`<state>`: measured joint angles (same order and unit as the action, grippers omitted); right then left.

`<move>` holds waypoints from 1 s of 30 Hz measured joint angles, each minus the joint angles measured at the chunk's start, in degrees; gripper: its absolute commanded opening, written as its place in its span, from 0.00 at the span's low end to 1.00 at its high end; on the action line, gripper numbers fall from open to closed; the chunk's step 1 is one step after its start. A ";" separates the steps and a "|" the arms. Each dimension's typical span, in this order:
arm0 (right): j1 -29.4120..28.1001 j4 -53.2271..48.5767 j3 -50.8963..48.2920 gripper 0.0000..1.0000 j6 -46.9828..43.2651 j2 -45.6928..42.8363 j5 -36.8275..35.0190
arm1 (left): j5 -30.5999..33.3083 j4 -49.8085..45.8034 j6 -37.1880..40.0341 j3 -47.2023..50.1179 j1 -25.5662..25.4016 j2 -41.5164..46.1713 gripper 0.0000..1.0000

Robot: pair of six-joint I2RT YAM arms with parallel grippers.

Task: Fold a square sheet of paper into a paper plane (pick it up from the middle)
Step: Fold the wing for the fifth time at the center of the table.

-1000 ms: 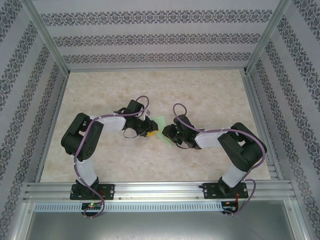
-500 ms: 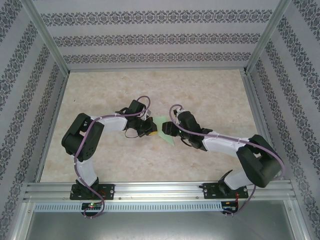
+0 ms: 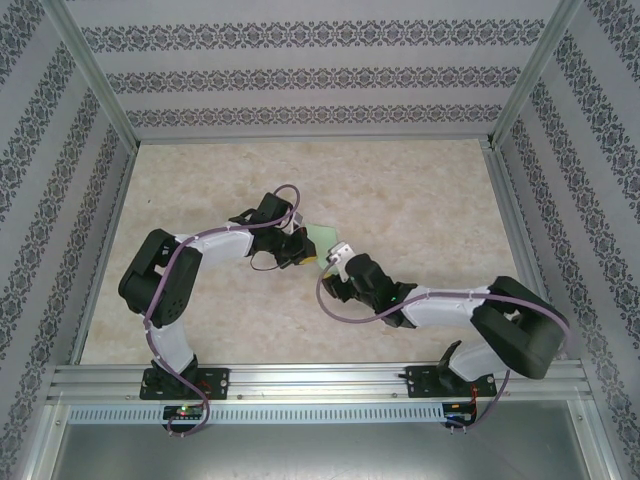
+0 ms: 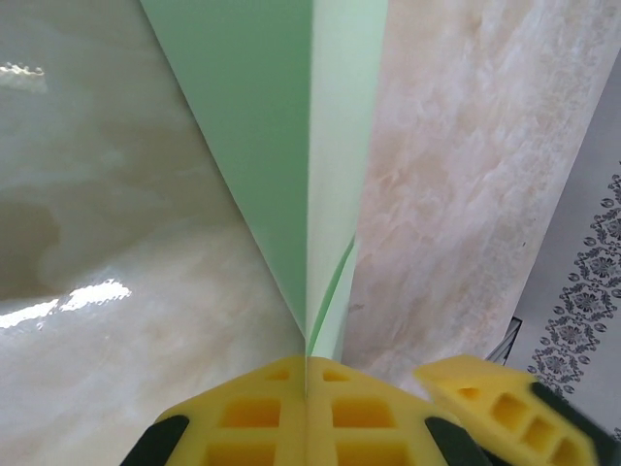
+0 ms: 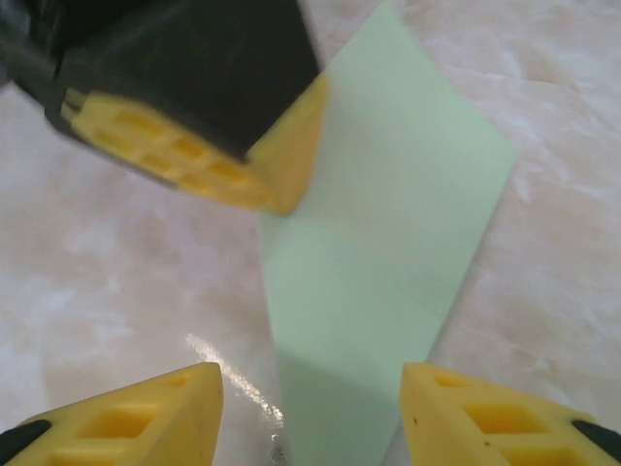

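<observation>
The left gripper (image 4: 307,393) is clamped shut, its yellow honeycomb-moulded fingers pinching one end of the pale green sheet of paper (image 4: 281,146), which is folded along a sharp straight crease and runs off toward 12 o'clock in the left wrist view. From above, the sheet is near the middle of the glossy, cream marble-patterned surface (image 3: 420,190), at 1 o'clock from that gripper, inside an aluminium frame (image 3: 90,95) and walls (image 3: 300,75) papered in grey floral bands. The right gripper (image 5: 310,422) stands open at 4 o'clock of the sheet, its yellow fingers straddling the paper's near end.
</observation>
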<state>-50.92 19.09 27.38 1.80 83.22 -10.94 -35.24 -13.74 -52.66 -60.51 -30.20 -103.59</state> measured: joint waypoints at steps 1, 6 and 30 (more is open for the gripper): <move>-0.66 0.17 0.55 0.50 -1.14 1.49 -0.57 | 0.00 -0.15 0.00 -0.02 0.00 0.00 0.04; -2.36 2.34 2.38 0.47 -5.35 6.78 -3.50 | 0.00 -0.92 -0.24 -0.24 0.00 0.00 0.04; -2.60 16.37 2.49 0.10 -16.74 15.15 -11.56 | 0.26 -2.89 -0.39 -1.18 0.00 0.00 0.05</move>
<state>-53.52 35.46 29.87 -14.94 98.37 -22.50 -34.98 -16.62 -53.06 -61.69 -30.20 -103.59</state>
